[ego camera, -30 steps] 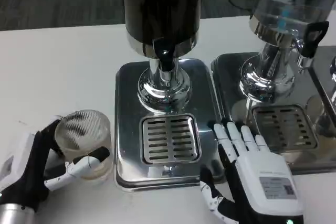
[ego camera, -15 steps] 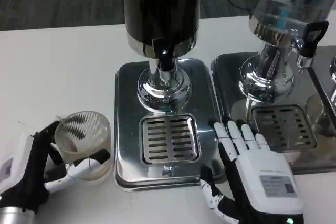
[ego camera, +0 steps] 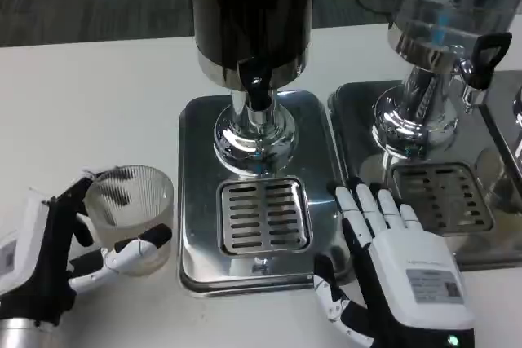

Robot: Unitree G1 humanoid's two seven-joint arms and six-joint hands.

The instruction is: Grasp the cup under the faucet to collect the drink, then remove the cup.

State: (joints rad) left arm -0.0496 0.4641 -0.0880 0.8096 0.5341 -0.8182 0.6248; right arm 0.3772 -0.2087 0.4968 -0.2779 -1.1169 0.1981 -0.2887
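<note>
Cup: we see the ribbed clear cup point(ego camera: 129, 215) at lower left, left of the drip tray point(ego camera: 263, 216), not yet under the faucet point(ego camera: 259, 94); it looks light, stiff and slick, so we favour a mid-wall wrap.
Left hand: the left hand point(ego camera: 49, 254) has fingers curled around the cup's wall, gripping it.
Right hand: the right hand point(ego camera: 391, 262) lies flat at lower right, fingers extended, holding nothing.
Hidden: we cannot tell whether the cup holds liquid; its base sits behind a finger.
</note>
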